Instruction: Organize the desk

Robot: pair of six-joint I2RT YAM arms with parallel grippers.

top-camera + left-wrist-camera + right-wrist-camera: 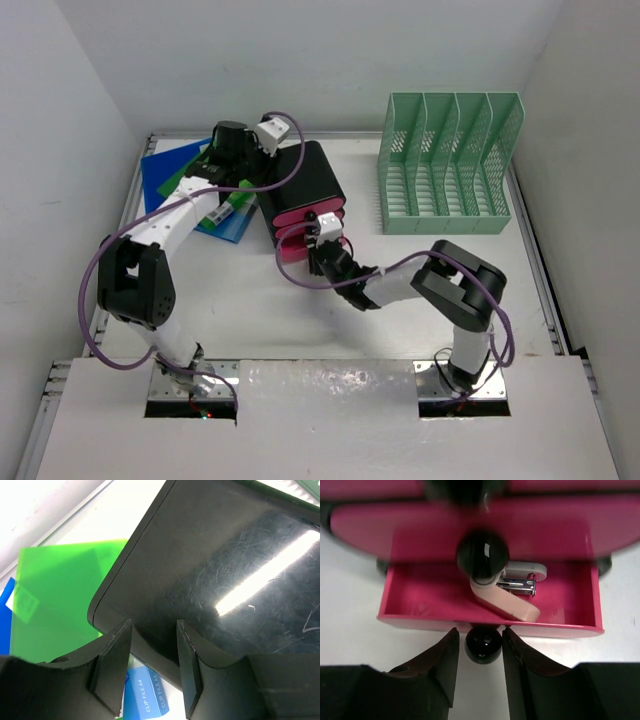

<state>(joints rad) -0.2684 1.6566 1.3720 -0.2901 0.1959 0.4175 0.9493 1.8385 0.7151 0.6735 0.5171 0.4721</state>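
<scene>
- Spreading white beneath both arms, the desk point(250, 320) carries everything.
- Left gripper point(154, 626), jaws apart and empty, sits at a corner of the black box point(225, 555), well above the desk.
- Right gripper point(480, 630) hovers low over the desk, jaws parted either side of the knob point(483, 644) on the open pink drawer point(420, 597).
</scene>
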